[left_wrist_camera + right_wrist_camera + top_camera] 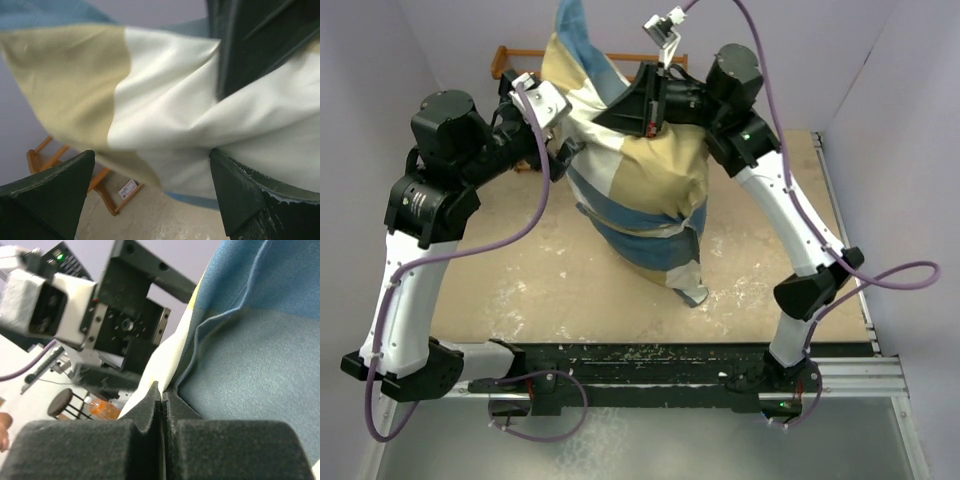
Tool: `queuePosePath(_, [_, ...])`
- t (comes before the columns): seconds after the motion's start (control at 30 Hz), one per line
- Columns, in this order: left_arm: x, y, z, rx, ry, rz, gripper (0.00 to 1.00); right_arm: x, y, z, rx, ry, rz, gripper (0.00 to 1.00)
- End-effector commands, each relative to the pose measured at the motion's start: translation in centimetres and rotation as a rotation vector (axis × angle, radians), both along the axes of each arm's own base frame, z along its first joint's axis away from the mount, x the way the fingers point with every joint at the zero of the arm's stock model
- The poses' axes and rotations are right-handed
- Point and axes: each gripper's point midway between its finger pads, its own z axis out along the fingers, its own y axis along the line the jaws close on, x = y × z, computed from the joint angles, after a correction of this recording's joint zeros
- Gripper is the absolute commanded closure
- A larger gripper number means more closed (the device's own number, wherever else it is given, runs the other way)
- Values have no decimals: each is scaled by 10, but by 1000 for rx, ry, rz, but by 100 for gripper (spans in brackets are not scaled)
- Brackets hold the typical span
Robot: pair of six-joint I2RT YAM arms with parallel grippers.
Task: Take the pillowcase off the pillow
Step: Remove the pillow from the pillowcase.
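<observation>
The pillowcase (640,180), in tan, cream and blue blocks, hangs bunched and upright above the table, with its lower end (680,275) resting on the surface. The pillow is hidden inside it and shows only as a bulge. My right gripper (610,115) is shut on the case's upper fabric. In the right wrist view the right gripper (162,392) pinches a cream and blue fold of the pillowcase (250,370). My left gripper (563,160) stands open at the case's left side. In the left wrist view cream and tan cloth (165,100) drapes just beyond the left gripper (152,190), ungripped.
A wooden frame (510,60) stands at the back left, also seen low in the left wrist view (107,192). Lilac walls close in on the left, back and right. A metal rail (845,230) runs along the table's right edge.
</observation>
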Motion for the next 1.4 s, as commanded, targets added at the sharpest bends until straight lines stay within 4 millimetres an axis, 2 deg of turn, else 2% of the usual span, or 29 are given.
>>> queuePosePath(0.0, [-10, 0, 27, 14, -113, -80, 0, -22, -21, -15, -85, -82, 50, 100])
queuePosePath(0.17, [-58, -14, 62, 105, -306, -301, 0, -24, -27, -20, -113, -104, 55, 100])
queuePosePath(0.27, [-66, -17, 65, 164, -328, -357, 0, -23, -29, -13, -100, -112, 59, 100])
queuePosePath(0.4, [-57, -25, 40, 200, -276, -397, 1, -27, -30, -11, -97, -129, 79, 100])
queuePosePath(0.53, [-46, -25, 45, 196, -371, -360, 0, -32, -34, -18, -103, -149, 81, 100])
queuePosePath(0.67, [-40, -36, 43, 197, -358, -394, 1, -39, -34, -27, -93, -150, 86, 100])
queuePosePath(0.73, [-34, -52, 25, 234, -303, -439, 1, -39, -32, -33, -95, -136, 96, 100])
queuePosePath(0.77, [-29, -63, 9, 273, -269, -467, 1, -40, -30, -34, -95, -134, 101, 100])
queuePosePath(0.87, [-25, -78, -21, 372, -250, -501, 0, -42, -25, -33, -94, -124, 103, 100])
queuePosePath(0.9, [-23, -80, -23, 382, -269, -500, 0, -42, -24, -33, -97, -123, 101, 100])
queuePosePath(0.97, [-22, -82, -14, 362, -320, -486, 1, -41, -23, -30, -99, -114, 84, 97])
queuePosePath(1.03, [-20, -83, -6, 350, -345, -478, 27, -41, -26, -19, -76, -126, 55, 69])
queuePosePath(1.07, [-19, -82, 0, 344, -357, -464, 48, -36, -31, -11, -56, -131, 8, 54])
queuePosePath(1.1, [-16, -81, 9, 327, -375, -437, 76, -28, -38, -2, -31, -130, -44, 46])
queuePosePath(1.13, [-12, -76, 22, 295, -399, -387, 96, -21, -48, 9, 2, -121, -94, 36])
queuePosePath(1.17, [-10, -71, 33, 263, -425, -338, 100, -8, -61, 17, 36, -107, -162, 24])
queuePosePath(1.23, [-8, -60, 54, 216, -488, -253, 100, 6, -99, 40, 115, -129, -317, 8])
queuePosePath(1.3, [-7, -50, 67, 185, -495, -192, 100, 11, -126, 49, 171, -173, -455, 1])
queuePosePath(1.37, [-7, -42, 80, 139, -443, -144, 100, 7, -143, 43, 184, -235, -560, 0])
